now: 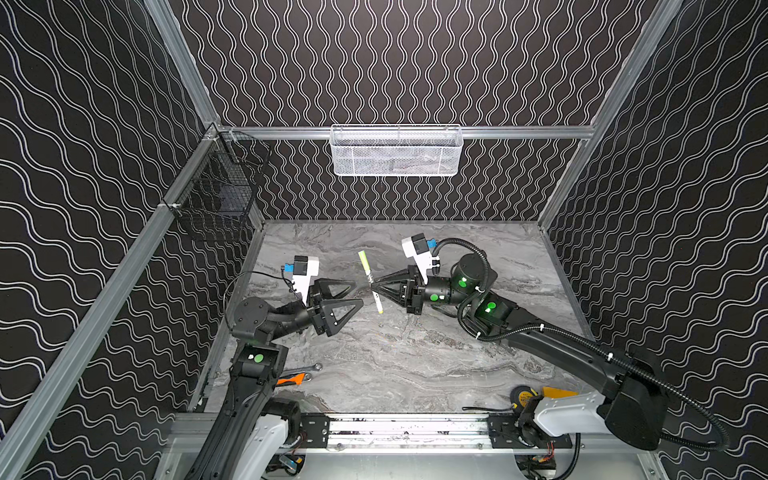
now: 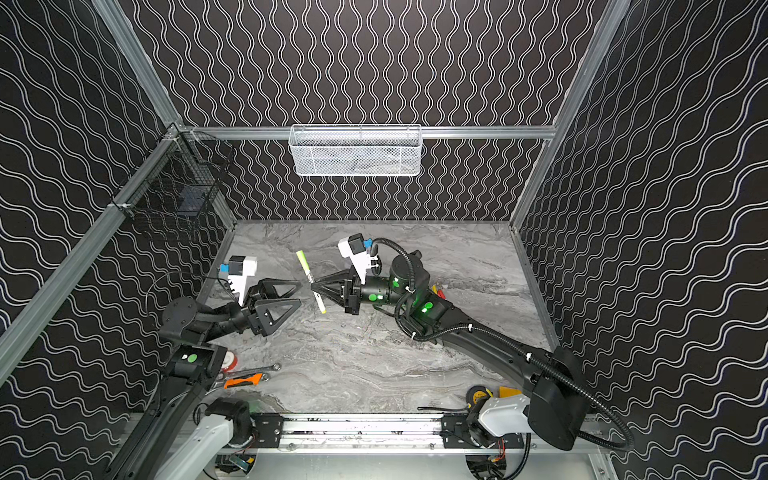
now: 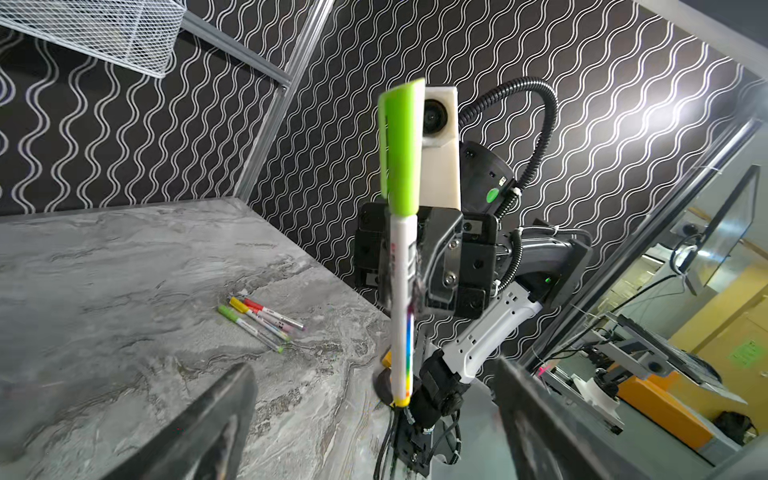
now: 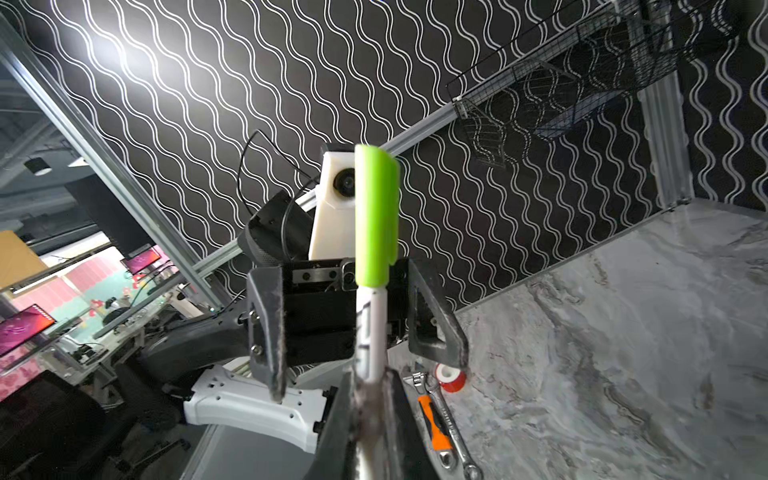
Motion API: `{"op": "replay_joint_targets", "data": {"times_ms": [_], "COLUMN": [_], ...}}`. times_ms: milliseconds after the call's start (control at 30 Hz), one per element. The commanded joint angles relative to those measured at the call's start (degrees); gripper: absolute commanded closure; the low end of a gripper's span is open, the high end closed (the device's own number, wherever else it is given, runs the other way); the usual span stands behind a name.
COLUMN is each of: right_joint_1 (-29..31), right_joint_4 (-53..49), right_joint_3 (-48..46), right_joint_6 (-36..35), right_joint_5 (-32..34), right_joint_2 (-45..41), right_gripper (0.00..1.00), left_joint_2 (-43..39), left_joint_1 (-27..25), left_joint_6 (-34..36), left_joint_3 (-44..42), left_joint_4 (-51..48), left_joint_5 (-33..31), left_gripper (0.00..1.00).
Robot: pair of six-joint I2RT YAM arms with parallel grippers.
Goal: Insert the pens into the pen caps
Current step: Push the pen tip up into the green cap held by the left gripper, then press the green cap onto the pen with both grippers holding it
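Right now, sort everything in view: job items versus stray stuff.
Job: held pen, its green cap, three capped pens on the table.
Stray: wrench, orange-handled tool, red tape roll, tape measure, white basket, black basket.

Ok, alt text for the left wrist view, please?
The shut right claw grips a white-barrelled marker pen, lime-green plastic cap on, at mid-barrel. Behind, three more pens lie together on the grey marble tabletop; the open left claw frames the foreground.

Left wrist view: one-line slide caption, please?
Right claw grips a green-capped pen facing the open left claw; three capped pens lie together on the marble table.
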Motion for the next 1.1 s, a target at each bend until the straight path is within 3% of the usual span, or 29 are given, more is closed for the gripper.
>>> {"op": "replay_joint_targets", "data": {"times_ms": [0, 333, 767, 867, 967, 1067], "right_joint_1": [-0.04, -0.04, -0.04, -0.13, -0.43, -1.11], "right_joint_4": [4.93, 7.68, 7.09, 5.13, 0.69, -5.99], "right_joint_3": [0.22, -0.19, -0.23, 0.57, 2.37, 4.93], "right_joint_6": [4.25, 5.3, 4.58, 3.56, 1.14, -2.26], "right_joint_5": [-1.75, -3.08, -3.62, -3.96, -4.11, -2.87], "right_joint_2": [0.07, 0.93, 0.69, 0.43, -0.13, -0.73], "right_gripper": [0.89, 0.89, 0.86, 0.79, 0.62, 0.51], "left_joint_2": [1.79, 5.08, 8.11, 8.15, 8.01, 7.86], "left_joint_1": [-1.48, -8.99, -10.0, -10.0, -9.99, -10.04], "left_joint_6": [0.02, 5.41, 6.02, 6.9, 9.86, 12.04], "left_joint_3": [0.71, 2.48, 2.74, 2.95, 3.64, 4.23], "left_joint_4": [4.08, 1.97, 4.68, 3.06, -2.81, -7.22], "left_joint_5": [-0.77, -4.11, -2.49, -2.84, -3.78, -4.03], "left_gripper": [0.12, 0.4, 0.94, 1.0, 1.0, 1.0]}}
